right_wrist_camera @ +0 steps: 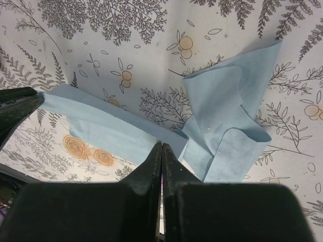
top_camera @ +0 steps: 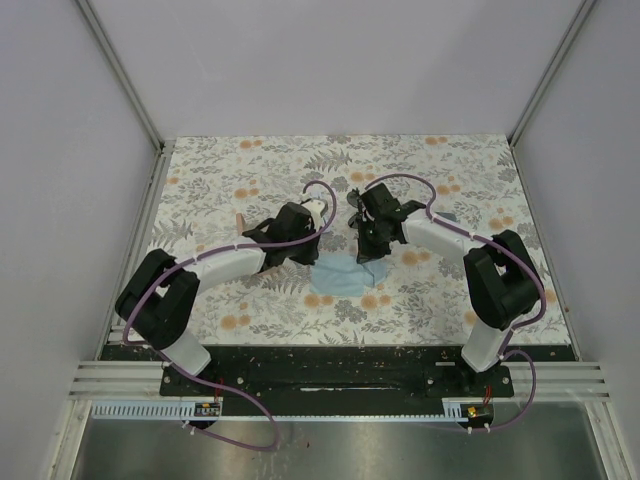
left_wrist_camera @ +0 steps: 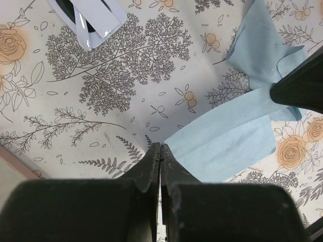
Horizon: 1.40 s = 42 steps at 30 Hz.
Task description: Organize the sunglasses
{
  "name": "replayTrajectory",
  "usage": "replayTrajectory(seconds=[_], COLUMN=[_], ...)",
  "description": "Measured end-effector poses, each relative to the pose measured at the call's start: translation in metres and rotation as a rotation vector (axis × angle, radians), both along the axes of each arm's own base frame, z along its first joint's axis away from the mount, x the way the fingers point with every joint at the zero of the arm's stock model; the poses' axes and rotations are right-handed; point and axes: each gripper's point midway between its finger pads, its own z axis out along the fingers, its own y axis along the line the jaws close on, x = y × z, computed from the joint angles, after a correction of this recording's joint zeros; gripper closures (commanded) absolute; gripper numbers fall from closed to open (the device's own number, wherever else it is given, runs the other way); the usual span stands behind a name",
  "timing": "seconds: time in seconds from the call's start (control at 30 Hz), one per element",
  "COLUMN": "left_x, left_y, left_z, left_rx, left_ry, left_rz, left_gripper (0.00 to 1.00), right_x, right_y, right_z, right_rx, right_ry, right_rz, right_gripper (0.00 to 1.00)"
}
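The white-framed sunglasses (left_wrist_camera: 90, 19) lie folded on the floral table at the top left of the left wrist view. I cannot make out the dark pair. My left gripper (left_wrist_camera: 160, 146) is shut on one corner of a light blue cloth (left_wrist_camera: 227, 138). My right gripper (right_wrist_camera: 162, 145) is shut on the opposite corner of the same cloth (right_wrist_camera: 101, 128). The cloth hangs stretched between them. In the top view both grippers, left (top_camera: 322, 250) and right (top_camera: 367, 255), meet over the cloth (top_camera: 345, 275) at the table's middle.
A second light blue cloth (right_wrist_camera: 234, 116) lies crumpled and partly folded next to the held one, also in the left wrist view (left_wrist_camera: 262, 48). A pink case (top_camera: 240, 218) peeks out behind the left arm. Metal rails (top_camera: 140, 190) border the table.
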Motion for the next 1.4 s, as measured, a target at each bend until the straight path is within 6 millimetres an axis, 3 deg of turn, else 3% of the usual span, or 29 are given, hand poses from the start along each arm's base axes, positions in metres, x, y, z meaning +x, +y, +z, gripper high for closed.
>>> replayTrajectory(seconds=[0.4, 0.6, 0.83, 0.93, 1.17, 1.4], left_x=[-0.019, -0.031, -0.051, -0.057, -0.059, -0.065], left_y=[-0.002, -0.004, -0.007, -0.007, -0.008, -0.003], left_z=[-0.012, -0.019, -0.027, -0.027, -0.023, -0.018], left_rx=[0.013, 0.008, -0.030, -0.042, -0.060, -0.070], left_ry=[0.026, 0.048, 0.090, 0.099, 0.099, 0.100], left_rz=[-0.043, -0.070, -0.109, -0.115, -0.116, -0.105], left_gripper=[1.00, 1.00, 0.99, 0.92, 0.85, 0.66], right_x=[-0.013, -0.020, -0.036, -0.041, -0.053, -0.058], right_y=[-0.001, -0.002, 0.003, 0.007, 0.009, 0.005], right_z=[-0.011, -0.016, -0.015, -0.013, -0.020, -0.018], right_rx=[0.010, 0.023, 0.090, 0.130, 0.165, 0.162], right_ry=[0.041, 0.060, 0.084, 0.093, 0.131, 0.125], right_rz=[0.014, 0.017, 0.029, 0.040, 0.050, 0.033], right_gripper=[0.96, 0.72, 0.71, 0.67, 0.62, 0.59])
